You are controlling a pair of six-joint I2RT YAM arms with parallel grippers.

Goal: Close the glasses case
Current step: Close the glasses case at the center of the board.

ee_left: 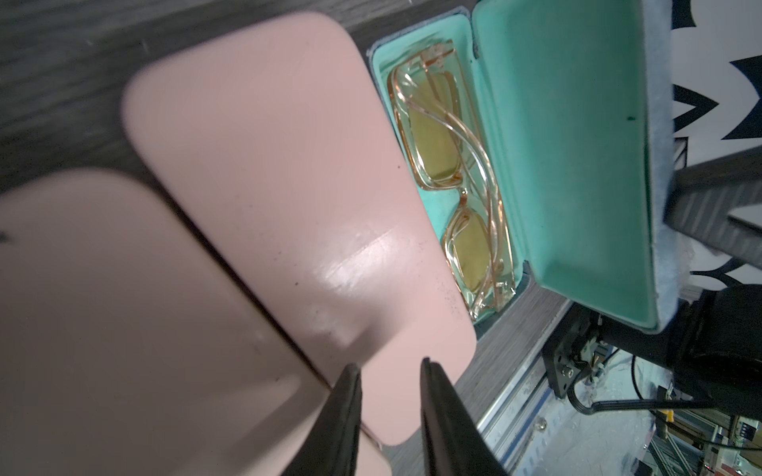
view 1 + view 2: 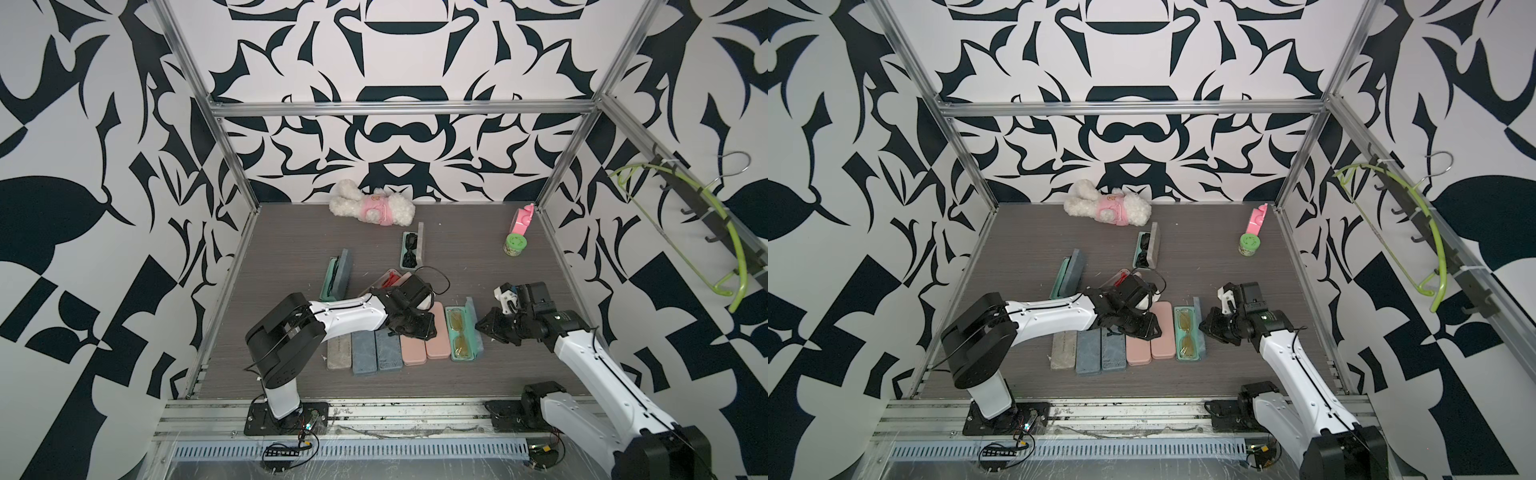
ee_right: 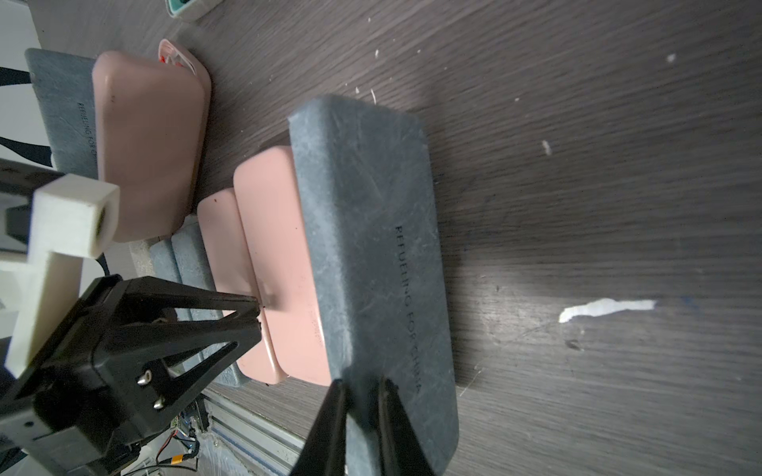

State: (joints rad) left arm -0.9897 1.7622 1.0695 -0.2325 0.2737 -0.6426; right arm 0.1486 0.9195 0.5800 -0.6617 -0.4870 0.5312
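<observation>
Dark worktop [image 2: 457,257], near front edge: case [image 1: 429,202] open, lid [image 1: 569,165] upright, closing not done. Right claw [image 3: 363,381] nearly closed behind lid; left claw [image 1: 389,362] slightly spread, empty.

Landmark: open glasses case [image 1: 565,165], grey-blue outside, mint-green lining. Glasses [image 1: 437,136] inside it: yellow lenses, clear peach frame. Just beside it on the left: two plain pink cases [image 2: 439,345]. Further left are two mottled blue cases [image 2: 388,353], then one speckled grey case [image 2: 338,353]. Table [image 2: 291,241] beneath: dark grey wood grain. Well behind the landmark: plush toy [image 2: 372,208], white with pink garment, and jar [image 2: 515,245], green lid. Walls [image 2: 399,137]: white, bold black ornamental pattern
</observation>
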